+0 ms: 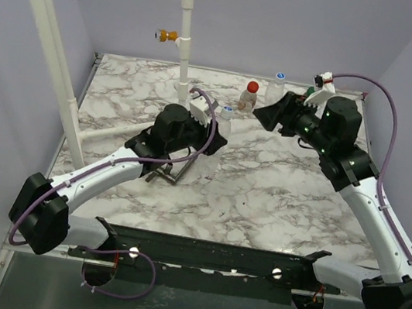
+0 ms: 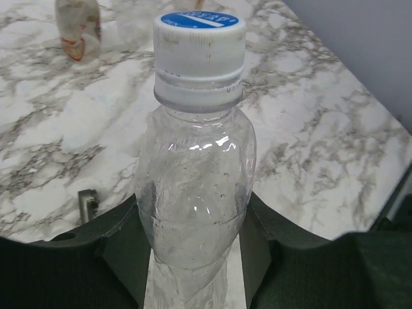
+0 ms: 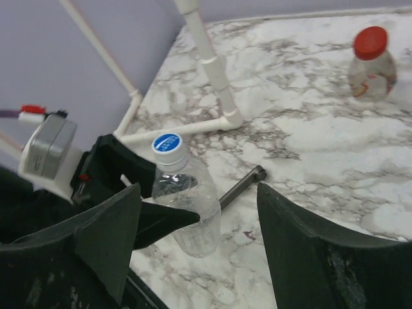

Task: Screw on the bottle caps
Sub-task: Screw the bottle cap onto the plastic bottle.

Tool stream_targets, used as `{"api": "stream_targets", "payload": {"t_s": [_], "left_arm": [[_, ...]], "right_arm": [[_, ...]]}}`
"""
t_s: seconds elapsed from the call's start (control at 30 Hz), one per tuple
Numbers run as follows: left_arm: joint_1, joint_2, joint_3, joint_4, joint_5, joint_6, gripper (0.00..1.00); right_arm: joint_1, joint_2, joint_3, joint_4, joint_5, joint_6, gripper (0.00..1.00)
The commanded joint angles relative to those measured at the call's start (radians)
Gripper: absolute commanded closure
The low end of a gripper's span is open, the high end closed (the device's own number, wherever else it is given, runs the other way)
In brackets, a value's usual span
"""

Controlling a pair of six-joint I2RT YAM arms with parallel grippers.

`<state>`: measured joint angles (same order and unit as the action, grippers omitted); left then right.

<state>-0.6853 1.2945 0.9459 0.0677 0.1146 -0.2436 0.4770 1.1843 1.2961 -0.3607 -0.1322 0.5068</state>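
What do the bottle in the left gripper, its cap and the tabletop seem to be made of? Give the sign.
The bottle looks like clear thin plastic: see-through, glossy highlights.
Its cap: opaque white plastic, ribbed sides, blue printed top.
The tabletop: grey-veined white marble look; stone or printed laminate, cannot tell.

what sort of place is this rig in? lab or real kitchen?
Probably a lab test cell, not a kitchen: plain walls box in a marble-patterned table, two robot arms are bolted at its near edge, and a white pipe frame stands behind.
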Motion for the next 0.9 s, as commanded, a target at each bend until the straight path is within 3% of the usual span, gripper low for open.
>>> {"api": "stream_targets", "payload": {"t_s": [0.0,0.17,0.4,0.67,0.87], "left_arm": [[0.061,-0.064,-0.062,0.131,0.473,-0.098,1.0],[0.086,-0.044,-0.087,0.304,0.726,-0.288,1.0],[0.086,-0.02,-0.104,0.439,0.809,-0.42,1.0],[0.085,-0.004,-0.107,0.484,0.845,-0.471,1.0],[0.086,0.009,-0.108,0.497,0.865,-0.488,1.0]], "right_arm": [[-0.09,-0.041,-0.104,0.214,-0.492,-0.059,0.23],[-0.124,-0.04,-0.199,0.453,-0.731,0.003,0.16],[-0.124,0.039,-0.307,0.858,-0.904,0.255,0.14],[-0.124,0.105,-0.403,1.259,-0.962,0.534,0.22],[-0.124,0.11,-0.418,1.336,-0.926,0.589,0.26]]}}
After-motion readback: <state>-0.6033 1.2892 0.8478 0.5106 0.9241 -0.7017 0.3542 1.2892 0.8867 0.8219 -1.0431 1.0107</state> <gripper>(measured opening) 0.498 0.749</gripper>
